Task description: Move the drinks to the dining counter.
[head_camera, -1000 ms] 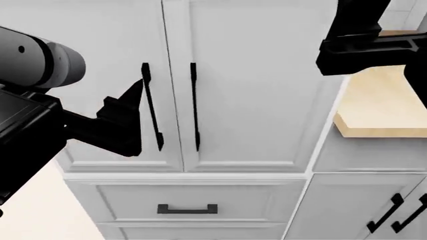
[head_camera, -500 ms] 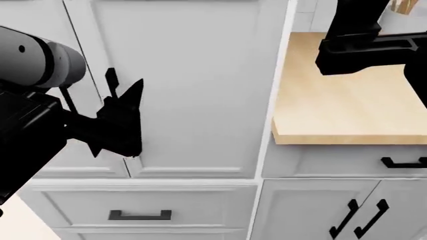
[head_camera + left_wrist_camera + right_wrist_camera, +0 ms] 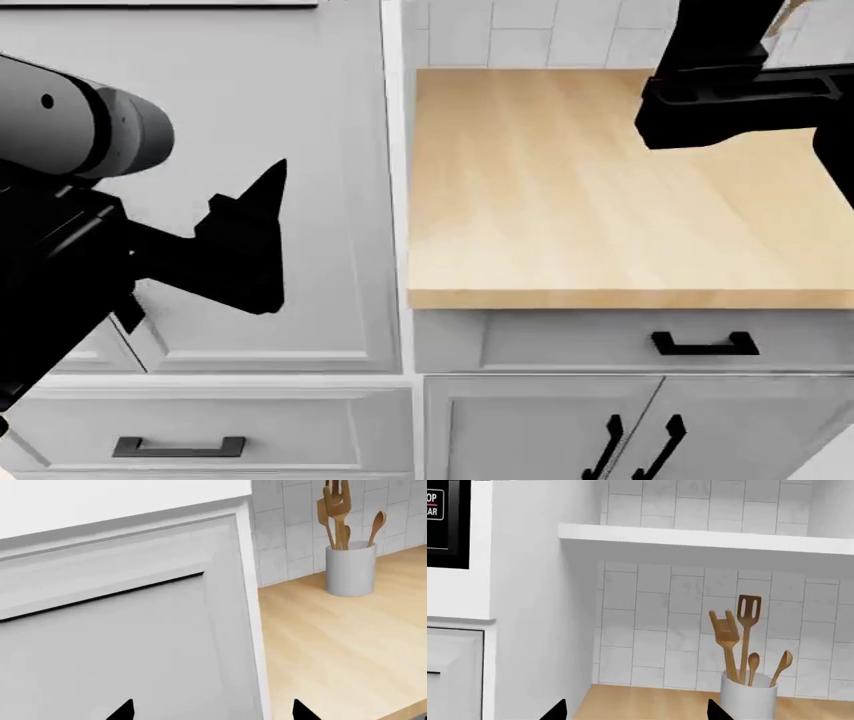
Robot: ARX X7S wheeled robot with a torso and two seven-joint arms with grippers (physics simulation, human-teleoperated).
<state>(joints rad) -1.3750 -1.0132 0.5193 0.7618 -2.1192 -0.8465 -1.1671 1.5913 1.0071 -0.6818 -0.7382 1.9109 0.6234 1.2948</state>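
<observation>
Cabinets have slid left across the head view over the last second: 1.0 s ago the tall white cabinet's 2 doors filled the frame with only a corner of wood at far right; 0.5 s ago the wood had widened; now the tan worktop [image 3: 587, 190] spans the right half, with the tall white cabinet [image 3: 320, 200] pushed to the left. Judgement: the base or torso is turning right, a search sweep rather than a reach.

Left gripper [image 3: 212, 711]: 2 black tips show at the edge of the left wrist view, set apart with nothing between them, so spread and empty. In the head view it hangs in front of the cabinet door. Right gripper [image 3: 635, 710]: tips likewise apart, nothing pinched; in the head view only its dark arm is seen at upper right.

Newly in sight: white utensil crock [image 3: 350, 570] with wooden spoons, far on the worktop against the tiled wall [image 3: 694, 610], below a white shelf [image 3: 707, 540]. This is not a drink.

Drinks: 0 of 3 cans visible in any view. Dining counter: not visible either; the wood here sits over white drawers [image 3: 627, 345], so I take it for the kitchen worktop.

Judgement: task at the locate stage, no can moved yet. Sweep has not yet ruled out this stretch near the crock.
</observation>
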